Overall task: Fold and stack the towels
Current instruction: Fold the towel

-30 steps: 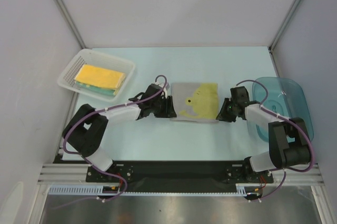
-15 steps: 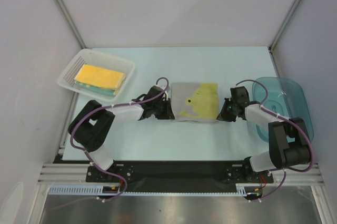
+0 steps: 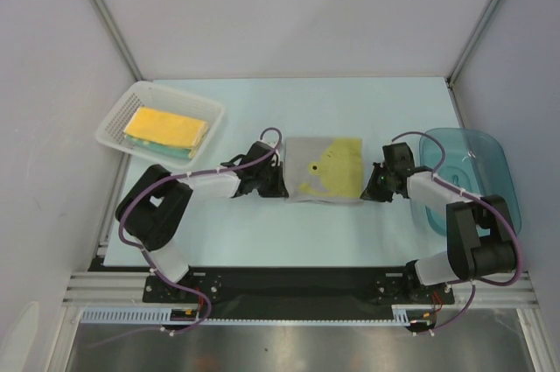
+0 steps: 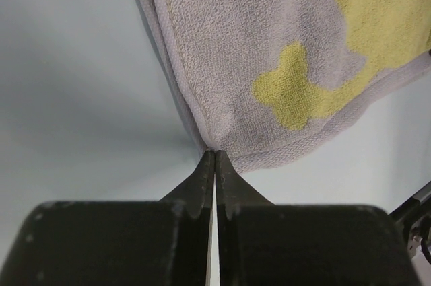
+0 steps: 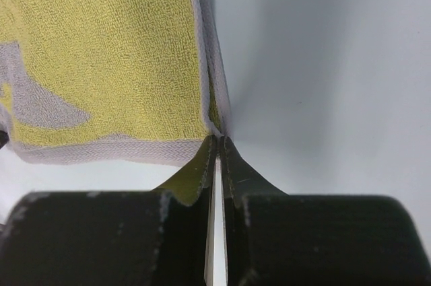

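A pale grey towel with a yellow cartoon figure lies flat in the middle of the table. My left gripper is at its near left corner. In the left wrist view the gripper is shut, pinching the corner of the towel. My right gripper is at the near right corner. In the right wrist view that gripper is shut on the yellow edge of the towel. A folded yellow towel lies on a teal one in the basket.
The white mesh basket with the folded towels stands at the back left. A blue translucent tub stands at the right edge, close to the right arm. Grey walls enclose the table on three sides.
Both grippers have closed onto the towel's near corners. The left arm has lowered a little. The towel still lies flat.
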`<state>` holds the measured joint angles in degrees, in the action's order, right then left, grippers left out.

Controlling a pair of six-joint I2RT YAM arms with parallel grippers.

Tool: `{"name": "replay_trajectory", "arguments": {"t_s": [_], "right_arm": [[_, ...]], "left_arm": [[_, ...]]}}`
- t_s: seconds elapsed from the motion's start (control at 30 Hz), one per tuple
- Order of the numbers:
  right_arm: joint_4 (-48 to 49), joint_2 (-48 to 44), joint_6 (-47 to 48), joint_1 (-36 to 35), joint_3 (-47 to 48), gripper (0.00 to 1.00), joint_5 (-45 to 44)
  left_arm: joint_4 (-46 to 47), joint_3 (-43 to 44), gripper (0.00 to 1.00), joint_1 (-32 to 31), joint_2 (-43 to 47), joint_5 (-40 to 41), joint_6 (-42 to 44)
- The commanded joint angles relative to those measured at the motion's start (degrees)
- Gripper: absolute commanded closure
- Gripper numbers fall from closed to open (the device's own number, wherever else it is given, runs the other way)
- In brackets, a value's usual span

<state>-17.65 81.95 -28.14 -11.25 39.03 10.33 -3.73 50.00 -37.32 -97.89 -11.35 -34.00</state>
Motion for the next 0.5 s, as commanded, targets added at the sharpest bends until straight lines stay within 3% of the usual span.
{"name": "replay_trajectory", "arguments": {"t_s": [0.0,0.33,0.47], "right_arm": [[-1.95,-1.62,1.68,0.0,2.54,1.0,-0.31],[-6.61,-1.97,3.97,1.05,7.12,1.0,1.53],[-6.18,-2.32,2.83,1.66,5.98,1.0,6.78]], "left_arm": [[-3.03,2.03,1.0,-0.3,-0.02,3.35,2.36],[-5.15,2.82,1.0,-0.3,0.15,6.17,4.03],[-5.06,2.47,1.0,-0.38,0.15,5.99,3.94]]}}
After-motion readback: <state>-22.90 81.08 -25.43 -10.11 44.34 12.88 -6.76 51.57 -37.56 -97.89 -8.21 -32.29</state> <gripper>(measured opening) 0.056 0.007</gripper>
